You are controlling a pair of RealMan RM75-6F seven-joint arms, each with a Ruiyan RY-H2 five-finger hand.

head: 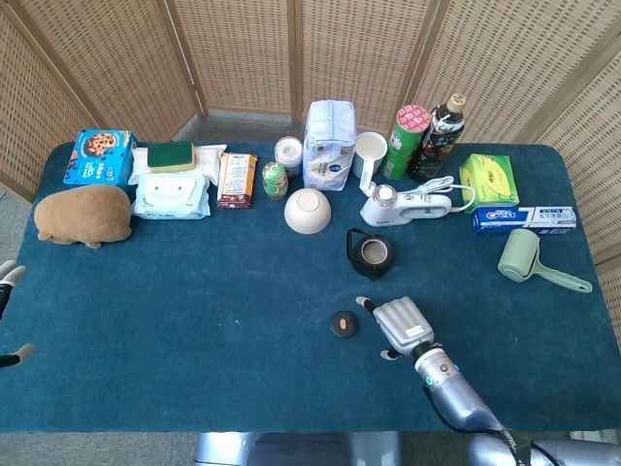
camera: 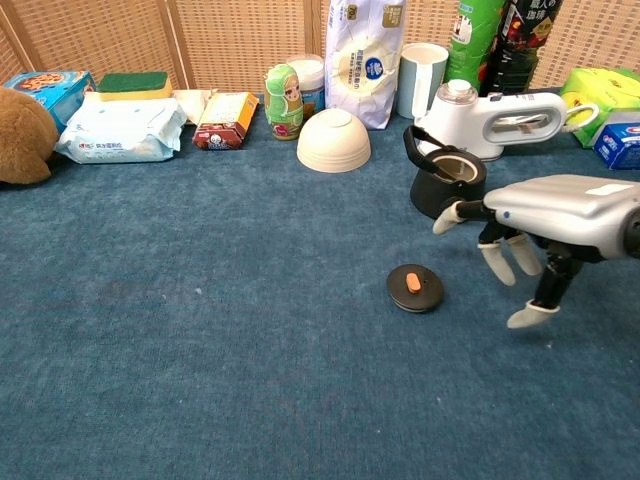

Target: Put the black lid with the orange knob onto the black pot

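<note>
The right hand (camera: 540, 225) hovers empty, fingers spread and pointing down, just at 3 o'clock of the black lid (camera: 415, 288). The lid lies flat on the blue surface (camera: 200, 340), at 6 o'clock of the open black pot (camera: 448, 185). It looks small, light and rigid; pinching its orange knob (camera: 414, 283) seems best.

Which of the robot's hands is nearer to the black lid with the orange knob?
Right. The right hand hovers just beside the black lid, fingers spread, not touching. The left hand sits at the table's far left edge.
</note>
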